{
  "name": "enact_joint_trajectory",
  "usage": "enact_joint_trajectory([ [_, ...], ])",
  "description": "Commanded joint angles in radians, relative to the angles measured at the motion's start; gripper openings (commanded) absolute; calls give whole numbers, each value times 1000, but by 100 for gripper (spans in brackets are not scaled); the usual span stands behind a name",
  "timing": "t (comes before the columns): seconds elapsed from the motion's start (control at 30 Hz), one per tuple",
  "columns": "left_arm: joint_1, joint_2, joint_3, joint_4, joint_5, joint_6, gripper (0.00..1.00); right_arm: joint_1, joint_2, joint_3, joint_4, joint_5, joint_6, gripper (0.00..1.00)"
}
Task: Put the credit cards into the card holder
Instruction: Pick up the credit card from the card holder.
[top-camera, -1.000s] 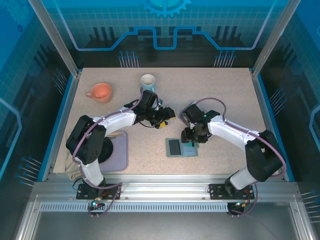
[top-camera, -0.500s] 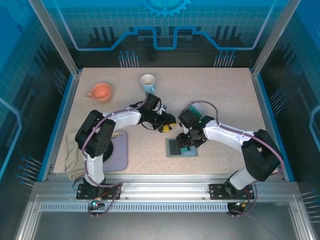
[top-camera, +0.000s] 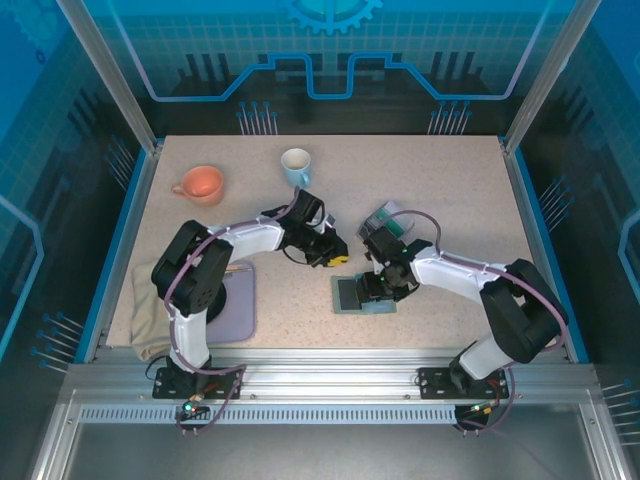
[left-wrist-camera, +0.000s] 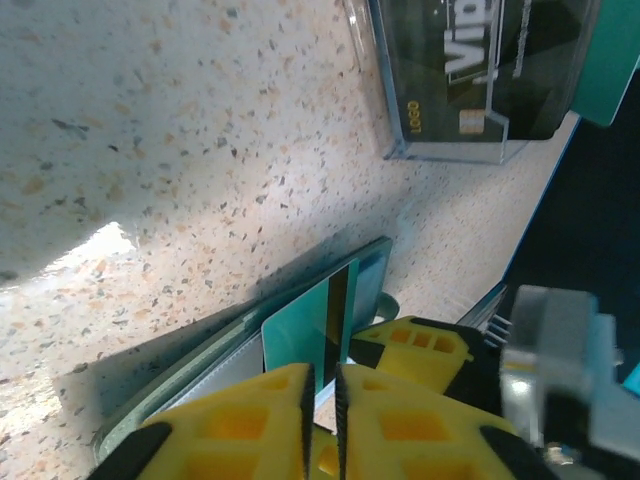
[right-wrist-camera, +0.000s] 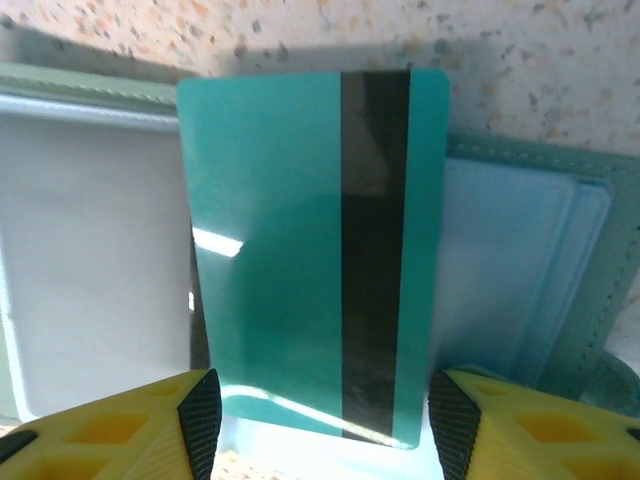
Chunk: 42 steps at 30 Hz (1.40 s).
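Right gripper (right-wrist-camera: 325, 420) clamped on teal card (right-wrist-camera: 270, 250) by its long edges, black stripe facing the wrist. Open wallet (right-wrist-camera: 520, 260) lies right behind the card. Left gripper (left-wrist-camera: 320, 400) pinched closed. Ahead of it is a clear box (left-wrist-camera: 450, 150) holding a dark card (left-wrist-camera: 470, 60) printed "LOGO".

Rear overhead view; close wrist views, probably of one teal card (right-wrist-camera: 270, 260)

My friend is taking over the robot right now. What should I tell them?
Left gripper: closed, seemingly empty, just by the card holder.
Right gripper: grips the teal card by its long edges, over the open holder.
Done: one card in hand, apparently not in a pocket yet.
Left: slide it in, then fetch the dark card from the clear box.
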Motion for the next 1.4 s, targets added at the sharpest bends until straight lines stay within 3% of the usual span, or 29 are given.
enact_joint_trajectory([
  [0.0,-34,-72,-26,-36,-31,3,15,-29,-17,-29,38,-66,31,60],
  [0.17,-85,-135,-68,-53,-124,-31,14,-76,-24,-37,52,-108,27,60],
  [0.3,-109,-147,-117,10,-128,-88,11,-107,-18,-54,63,-124,14,58],
  [0.47,-134,-100,-122,93,-117,-145,10,-123,9,-82,88,-157,23,48],
  [0.77,-165,7,-115,158,-113,-188,7,-158,35,-105,96,-174,22,48],
  [0.97,-169,10,-123,104,-165,-161,6,-171,33,-104,98,-187,20,48],
  [1.13,-169,-23,-148,116,-185,-152,13,-175,56,-103,100,-192,36,47],
  [1.23,-168,-43,-150,97,-206,-137,17,-178,68,-98,94,-199,40,41],
  [1.37,-169,-12,-140,96,-189,-134,16,-182,72,-97,110,-228,45,40],
])
